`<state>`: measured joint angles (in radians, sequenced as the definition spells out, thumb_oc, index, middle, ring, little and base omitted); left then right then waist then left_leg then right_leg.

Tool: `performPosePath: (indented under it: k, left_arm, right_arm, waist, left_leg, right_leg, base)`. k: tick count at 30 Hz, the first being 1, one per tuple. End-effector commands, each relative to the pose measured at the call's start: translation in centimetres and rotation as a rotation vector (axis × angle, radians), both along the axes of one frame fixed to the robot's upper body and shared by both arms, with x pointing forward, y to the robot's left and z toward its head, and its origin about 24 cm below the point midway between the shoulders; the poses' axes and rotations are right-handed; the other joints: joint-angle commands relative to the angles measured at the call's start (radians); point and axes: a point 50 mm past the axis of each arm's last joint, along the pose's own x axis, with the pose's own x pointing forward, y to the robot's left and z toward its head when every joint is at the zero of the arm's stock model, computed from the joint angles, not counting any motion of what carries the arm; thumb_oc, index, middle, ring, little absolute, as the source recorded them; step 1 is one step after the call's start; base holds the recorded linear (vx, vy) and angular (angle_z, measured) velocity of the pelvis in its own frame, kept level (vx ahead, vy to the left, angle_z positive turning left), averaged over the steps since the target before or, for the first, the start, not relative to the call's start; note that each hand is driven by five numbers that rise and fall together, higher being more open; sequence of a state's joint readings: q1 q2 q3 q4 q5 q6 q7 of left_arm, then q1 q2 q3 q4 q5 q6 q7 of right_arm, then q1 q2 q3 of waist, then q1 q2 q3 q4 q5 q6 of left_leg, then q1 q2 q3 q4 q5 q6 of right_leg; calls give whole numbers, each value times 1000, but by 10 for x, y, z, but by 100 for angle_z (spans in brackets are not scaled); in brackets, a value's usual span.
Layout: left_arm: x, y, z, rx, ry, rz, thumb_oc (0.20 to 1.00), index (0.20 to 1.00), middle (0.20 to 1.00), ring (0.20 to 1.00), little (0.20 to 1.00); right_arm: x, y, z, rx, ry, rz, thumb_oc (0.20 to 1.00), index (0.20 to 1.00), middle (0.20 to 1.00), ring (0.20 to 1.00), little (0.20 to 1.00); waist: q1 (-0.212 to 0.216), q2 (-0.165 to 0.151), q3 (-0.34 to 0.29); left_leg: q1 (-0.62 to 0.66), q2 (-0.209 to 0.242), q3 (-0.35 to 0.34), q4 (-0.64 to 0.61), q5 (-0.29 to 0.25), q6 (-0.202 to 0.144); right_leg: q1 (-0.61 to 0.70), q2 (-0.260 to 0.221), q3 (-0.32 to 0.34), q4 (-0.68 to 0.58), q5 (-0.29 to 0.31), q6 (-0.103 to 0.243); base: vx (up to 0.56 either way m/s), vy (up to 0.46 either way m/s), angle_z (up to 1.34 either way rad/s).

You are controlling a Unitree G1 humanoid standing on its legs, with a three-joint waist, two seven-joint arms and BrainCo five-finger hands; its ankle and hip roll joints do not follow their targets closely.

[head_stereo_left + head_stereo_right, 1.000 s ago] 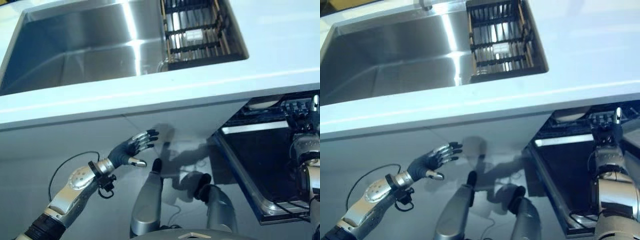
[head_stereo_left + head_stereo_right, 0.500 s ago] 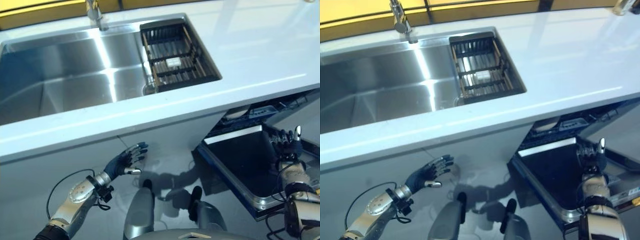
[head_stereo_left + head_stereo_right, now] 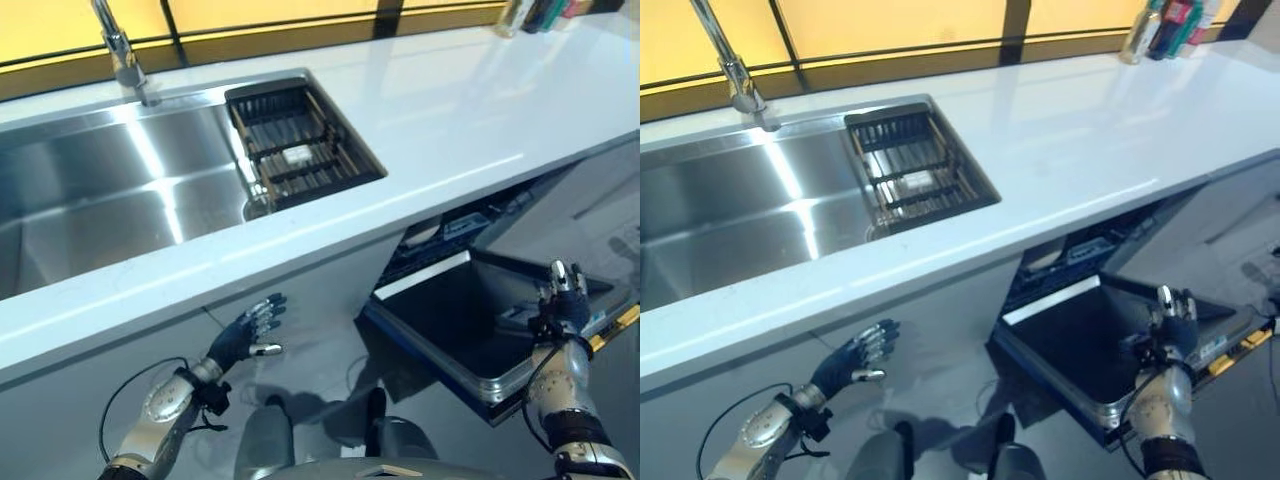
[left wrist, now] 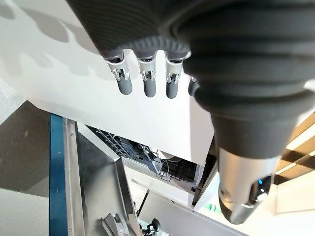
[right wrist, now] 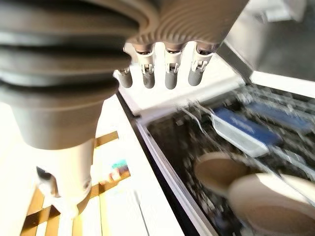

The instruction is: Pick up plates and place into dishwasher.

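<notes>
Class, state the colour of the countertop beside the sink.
The countertop is white and glossy, clearest in the right eye view.

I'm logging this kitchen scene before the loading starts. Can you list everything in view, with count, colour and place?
Sink: one, steel, set in the counter's left part.
Tap: one, steel, behind the sink.
Drying rack: one, dark, in the sink's right end.
Counter: one, white, across the scene.
Bottles: a few, mixed colours, far right corner of the counter.
Dishwasher door: one, dark inside with a steel rim, folded down below the counter's right part.
Dishes: at least two, pale, in the dishwasher rack.
Left hand: open, empty, in front of the white cabinet.
Right hand: open, empty, over the dishwasher door's outer edge.
</notes>
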<state>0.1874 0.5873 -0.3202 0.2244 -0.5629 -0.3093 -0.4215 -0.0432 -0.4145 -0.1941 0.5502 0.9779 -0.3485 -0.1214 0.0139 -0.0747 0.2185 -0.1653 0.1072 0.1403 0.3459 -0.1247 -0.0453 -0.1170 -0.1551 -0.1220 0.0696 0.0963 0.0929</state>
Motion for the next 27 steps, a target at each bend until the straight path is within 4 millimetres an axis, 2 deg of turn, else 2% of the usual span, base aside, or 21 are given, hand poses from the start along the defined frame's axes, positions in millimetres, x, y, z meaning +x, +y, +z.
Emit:
performPosePath:
  k: [1, 6, 9, 14, 19, 27]
  left_arm:
    - [-3, -2, 4, -36, -66, 26, 1000, 1000, 1000, 1000, 1000]
    - [-8, 2, -9, -47, -2, 77, 1000, 1000, 1000, 1000, 1000]
    - [-9, 2, -14, -31, 9, 83, 1000, 1000, 1000, 1000, 1000]
    - [0, 2, -8, -41, -7, 72, 1000, 1000, 1000, 1000, 1000]
    - [15, 3, 4, -29, -53, 64, 1000, 1000, 1000, 1000, 1000]
    - [15, -7, 5, -57, -52, 41, 1000, 1000, 1000, 1000, 1000]
  right_arm:
    - [-6, -28, 33, -176, -47, -127, 1000, 1000, 1000, 1000, 1000]
    - [-25, -37, 23, -263, 116, -265, 1000, 1000, 1000, 1000, 1000]
    - [-33, -37, 12, -224, 167, -293, 1000, 1000, 1000, 1000, 1000]
    - [-43, -39, -3, -94, 155, -365, 1000, 1000, 1000, 1000, 1000]
    - [-42, -48, -1, 13, 87, -507, 1000, 1000, 1000, 1000, 1000]
    - [-37, -60, 6, 79, 36, -586, 1000, 1000, 1000, 1000, 1000]
  waist:
    - [-11, 27, 14]
    - [-31, 23, 27]
    - [-44, 23, 35]
    - [-54, 34, 76]
    - [-58, 65, 147]
    - [-59, 109, 214]
  left_leg:
    - [7, 9, -9, -51, 19, 23]
    - [-7, 31, -7, 24, -12, 17]
    - [-19, 48, 2, 68, -31, 16]
    - [-64, 64, -1, 123, -42, 12]
    - [-161, 64, -30, 184, -40, 4]
    - [-269, 52, -65, 258, -41, -3]
  right_leg:
    - [51, -6, -3, 94, -94, 56]
    - [34, 4, 14, 135, -109, 45]
    - [19, 5, 27, 163, -117, 44]
    - [-23, 5, 38, 210, -123, 41]
    - [-102, 0, 36, 273, -123, 31]
    - [-201, -10, 33, 355, -134, 6]
  base:
    - [42, -48, -18]
    - [24, -53, -13]
    - [32, -54, -20]
    - [-23, -59, -14]
    - [-136, -39, -2]
    - [-73, -6, 2]
